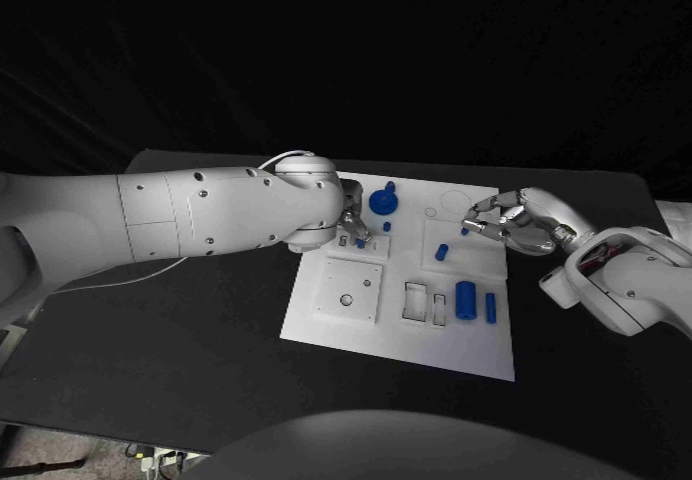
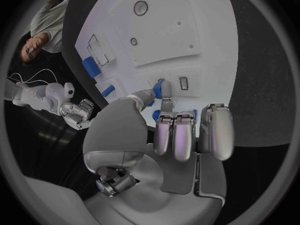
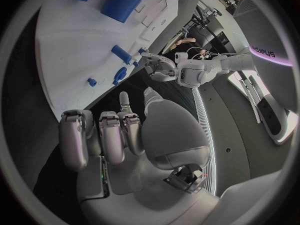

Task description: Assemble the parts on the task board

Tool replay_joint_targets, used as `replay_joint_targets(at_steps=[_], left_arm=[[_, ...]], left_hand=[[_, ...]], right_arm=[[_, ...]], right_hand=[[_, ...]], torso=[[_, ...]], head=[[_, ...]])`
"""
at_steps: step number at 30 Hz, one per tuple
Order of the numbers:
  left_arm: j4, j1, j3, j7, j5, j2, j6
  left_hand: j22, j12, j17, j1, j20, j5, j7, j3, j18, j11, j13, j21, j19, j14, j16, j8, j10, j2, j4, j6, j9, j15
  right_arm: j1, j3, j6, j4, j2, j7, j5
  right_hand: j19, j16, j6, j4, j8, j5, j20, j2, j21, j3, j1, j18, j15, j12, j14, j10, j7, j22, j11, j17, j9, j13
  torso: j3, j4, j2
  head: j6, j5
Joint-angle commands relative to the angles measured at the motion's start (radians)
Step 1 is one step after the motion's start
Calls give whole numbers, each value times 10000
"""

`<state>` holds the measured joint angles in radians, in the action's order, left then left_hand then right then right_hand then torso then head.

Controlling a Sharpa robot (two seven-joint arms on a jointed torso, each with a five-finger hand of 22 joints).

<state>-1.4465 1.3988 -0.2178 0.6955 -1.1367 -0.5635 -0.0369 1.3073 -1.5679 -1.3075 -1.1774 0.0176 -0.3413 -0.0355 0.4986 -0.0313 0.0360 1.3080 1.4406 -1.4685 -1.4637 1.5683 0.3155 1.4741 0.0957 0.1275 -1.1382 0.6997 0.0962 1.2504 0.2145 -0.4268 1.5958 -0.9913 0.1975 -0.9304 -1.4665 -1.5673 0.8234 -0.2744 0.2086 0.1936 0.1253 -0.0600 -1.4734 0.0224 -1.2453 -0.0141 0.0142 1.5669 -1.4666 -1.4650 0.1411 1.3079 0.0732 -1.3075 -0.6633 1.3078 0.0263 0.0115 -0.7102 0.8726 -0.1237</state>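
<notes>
Black counter [image 1: 173,350], white board [image 1: 476,345] at centre. My left hand [image 2: 164,112] pinches small blue part [image 2: 159,90] over board's far side, mid-insertion I judge. Right hand [image 1: 512,222] curled, holding nothing, at board's far right edge. Next: align part, press down.

Matt white task board [image 1: 378,330], smooth blue plastic parts [image 1: 466,299], glossy silver metal-look left hand [image 2: 181,130], matt black table [image 1: 173,370].

A robotics lab test station: a black table [image 1: 173,370] backed by black drapes [image 1: 346,70] holds a white task board [image 1: 368,335] at its middle, with two white robot arms [image 1: 188,215] flanking that board.
</notes>
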Motion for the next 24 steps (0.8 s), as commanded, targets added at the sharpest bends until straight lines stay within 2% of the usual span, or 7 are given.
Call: replay_joint_targets(at_steps=[1,20,24], left_arm=[[-5,-80,-50,1091,226,16,-418],[123,-83,-54,1097,314,62,-695],[197,-88,-57,1110,317,102,-708]], left_hand=[[2188,-29,-2633,-53,-67,30,191,1251,-16,209,2628,-36,-336,-1071,25,-64,967,-146,-1256,-98,8,69],[2175,-29,-2633,-85,-57,91,174,1238,-25,188,2628,-85,-312,-1071,25,-83,967,-168,-1230,-62,36,51],[2170,-29,-2633,-96,-30,396,155,1095,-29,160,2628,-118,-296,-1071,25,-124,967,-198,-1125,7,80,26]], right_arm=[[-10,2,44,4,1,84,-74],[-10,2,76,-5,22,70,-72],[-10,2,85,-1,16,68,-72]], right_hand=[[-173,-35,0,43,62,60,15,-2,38,-7,-105,-175,13,39,-1042,-1058,-1,2213,-3,-2633,16,2630],[-173,-35,0,43,62,60,15,-2,38,-7,-105,-175,13,39,-1042,-1058,-1,2213,-3,-2633,16,2630],[-173,-35,0,43,62,60,15,-2,38,-7,-105,-175,13,39,-1042,-1058,-1,2213,-3,-2633,16,2630]], torso=[[0,-4,-1],[0,4,-1],[1,2,-1]], head=[[0,1],[0,-15],[0,-13]])
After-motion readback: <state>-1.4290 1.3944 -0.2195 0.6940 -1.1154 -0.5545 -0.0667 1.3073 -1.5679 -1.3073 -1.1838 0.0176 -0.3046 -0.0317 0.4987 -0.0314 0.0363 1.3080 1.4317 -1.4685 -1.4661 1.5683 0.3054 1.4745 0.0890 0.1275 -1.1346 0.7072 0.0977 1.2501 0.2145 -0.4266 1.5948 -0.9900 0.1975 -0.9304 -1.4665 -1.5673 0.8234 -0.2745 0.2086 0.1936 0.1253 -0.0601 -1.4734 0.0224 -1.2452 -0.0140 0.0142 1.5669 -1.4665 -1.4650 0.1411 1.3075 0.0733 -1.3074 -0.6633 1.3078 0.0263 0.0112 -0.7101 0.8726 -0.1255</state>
